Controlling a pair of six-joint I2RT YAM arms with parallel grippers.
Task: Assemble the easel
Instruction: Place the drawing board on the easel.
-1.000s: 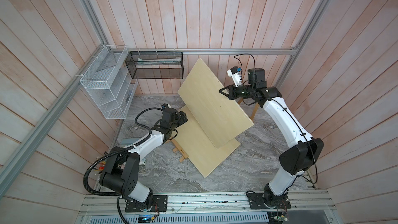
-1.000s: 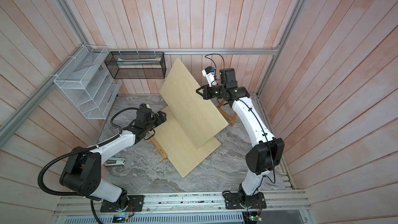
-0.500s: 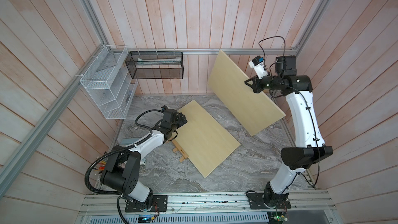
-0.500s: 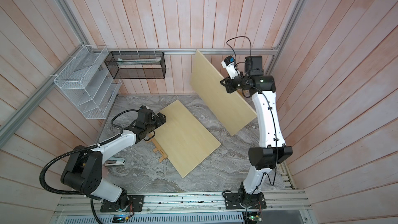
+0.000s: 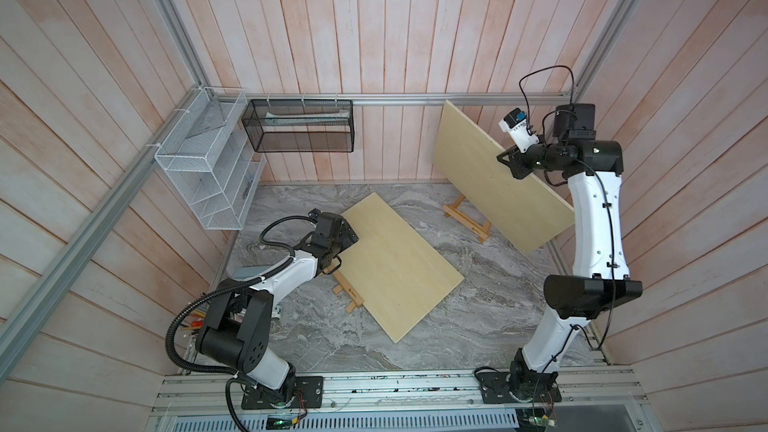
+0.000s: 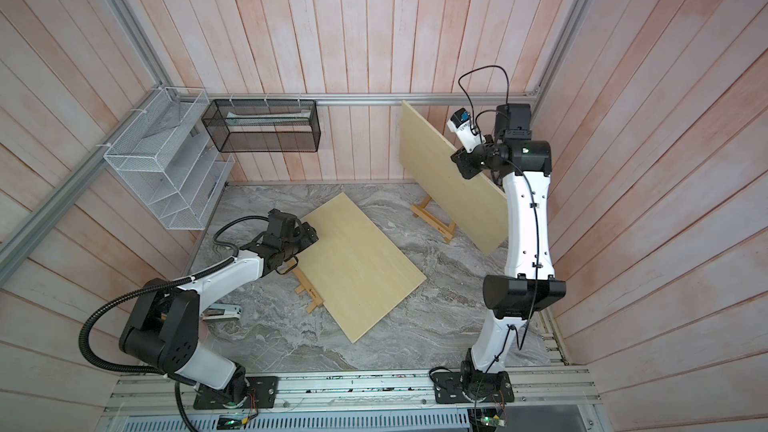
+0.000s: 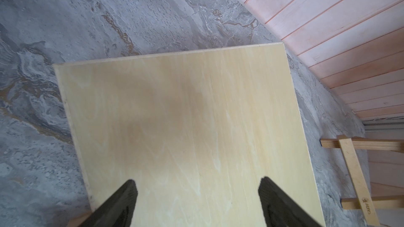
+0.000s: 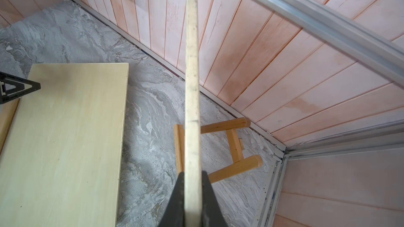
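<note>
The right gripper [image 5: 512, 164] is clamped on the upper long edge of the raised board [image 5: 494, 197]. The board hangs tilted in the air at the back right, over the small easel [image 5: 467, 218] on the marble table [image 5: 478, 326]; whether the two touch cannot be told. In the right wrist view the board runs edge-on between the pads. It is a pale, plain, thin rectangular plywood panel. The left gripper [image 5: 348, 238] stands spread wide, gripping nothing, over one end of a second board [image 5: 395, 272] lying across another easel frame [image 5: 349, 293].
</note>
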